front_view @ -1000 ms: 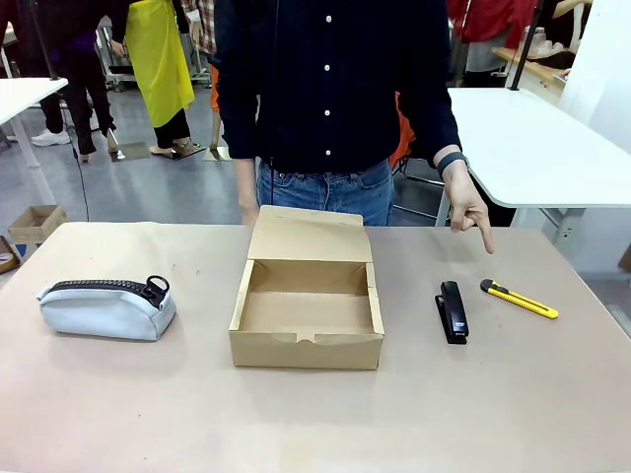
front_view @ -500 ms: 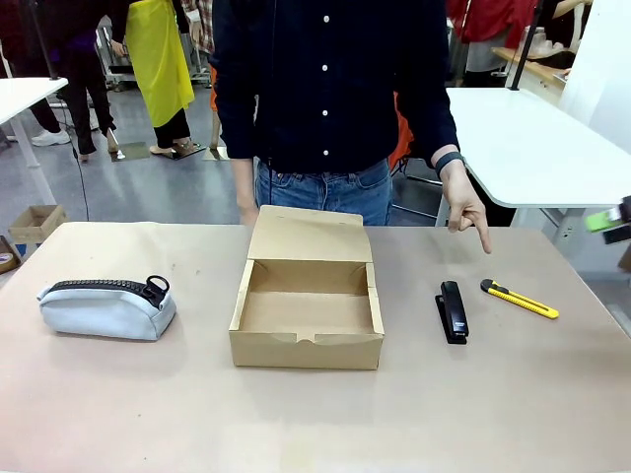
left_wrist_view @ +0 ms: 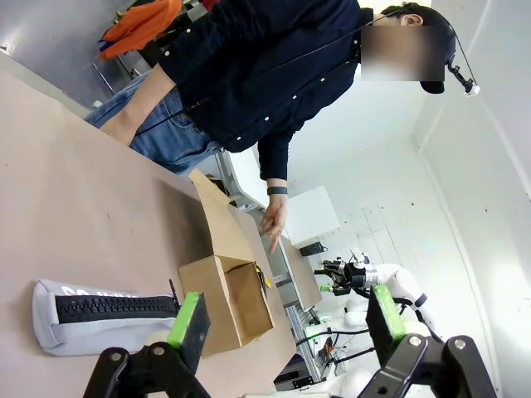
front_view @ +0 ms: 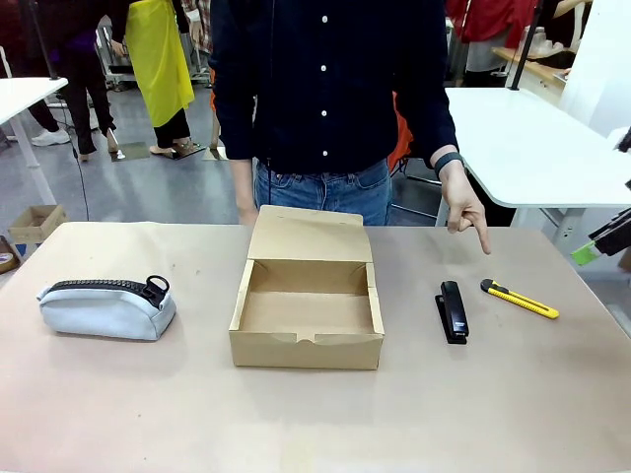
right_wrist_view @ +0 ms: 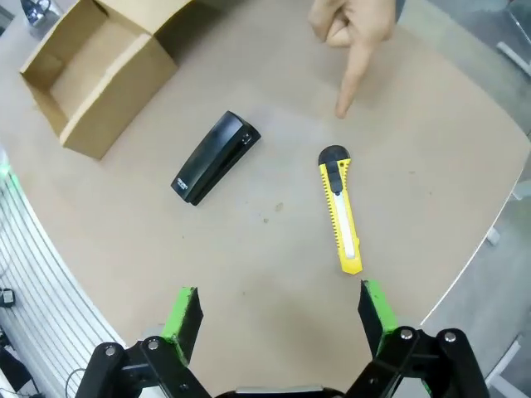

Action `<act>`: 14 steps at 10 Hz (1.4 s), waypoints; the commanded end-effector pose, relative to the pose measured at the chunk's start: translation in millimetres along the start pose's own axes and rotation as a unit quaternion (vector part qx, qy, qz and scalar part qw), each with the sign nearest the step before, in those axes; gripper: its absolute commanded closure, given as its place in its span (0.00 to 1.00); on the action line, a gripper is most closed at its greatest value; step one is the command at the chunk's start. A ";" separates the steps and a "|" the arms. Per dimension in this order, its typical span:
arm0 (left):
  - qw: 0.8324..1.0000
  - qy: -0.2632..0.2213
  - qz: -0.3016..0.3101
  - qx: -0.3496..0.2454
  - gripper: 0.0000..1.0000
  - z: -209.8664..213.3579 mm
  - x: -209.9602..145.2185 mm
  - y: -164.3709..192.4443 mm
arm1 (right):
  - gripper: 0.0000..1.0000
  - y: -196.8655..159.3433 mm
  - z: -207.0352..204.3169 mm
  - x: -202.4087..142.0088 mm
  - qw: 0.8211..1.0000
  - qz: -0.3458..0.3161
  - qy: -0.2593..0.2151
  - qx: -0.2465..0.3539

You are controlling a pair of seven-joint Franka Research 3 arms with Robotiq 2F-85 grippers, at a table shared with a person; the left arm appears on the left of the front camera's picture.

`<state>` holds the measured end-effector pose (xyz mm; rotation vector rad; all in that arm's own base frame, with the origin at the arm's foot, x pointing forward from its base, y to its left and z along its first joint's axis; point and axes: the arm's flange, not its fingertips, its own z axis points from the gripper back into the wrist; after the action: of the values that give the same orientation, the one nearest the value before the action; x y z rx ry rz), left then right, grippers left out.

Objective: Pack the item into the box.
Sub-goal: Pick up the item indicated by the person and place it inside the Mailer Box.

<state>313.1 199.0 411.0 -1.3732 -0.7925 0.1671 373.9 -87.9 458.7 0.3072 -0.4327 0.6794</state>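
item: slim yellow utility knife, black-trimmed (right_wrist_view: 341, 207), flat on brown surface (right_wrist_view: 249, 265) ahead of right jaws, which are apart and empty. person's hand (right_wrist_view: 353, 25) points at it, likely marking the pick. open brown cardboard box (right_wrist_view: 95, 70) beyond, ready to receive. left jaws apart, empty.

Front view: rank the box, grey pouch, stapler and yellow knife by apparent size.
1. cardboard box
2. grey pouch
3. black stapler and yellow utility knife: about alike. The knife looks longer, the stapler thicker, so I leave them unranked.
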 end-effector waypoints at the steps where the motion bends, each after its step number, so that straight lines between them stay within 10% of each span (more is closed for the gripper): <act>1: 1.000 -0.002 -0.011 -0.009 0.00 0.9 0.5 -1.3 | 0.00 2.4 1.2 -0.2 1.000 -0.017 -0.002 0.019; 4: 1.000 -0.002 -0.011 -0.009 0.00 0.9 0.5 -1.3 | 0.00 -0.6 -1.5 -2.7 1.000 -0.005 -0.005 0.013; 9: 1.000 -0.002 -0.011 -0.009 0.00 0.9 0.5 -1.3 | 0.00 -21.8 -65.4 59.3 0.981 0.111 0.148 -0.053; 14: 1.000 -0.002 -0.011 -0.009 0.00 0.9 0.5 -1.3 | 0.00 -66.9 -142.2 69.3 0.967 0.161 0.192 -0.047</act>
<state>313.8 200.0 411.3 -1.3719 -0.7929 0.1662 489.7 -45.2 361.8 0.0399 -0.1417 0.9880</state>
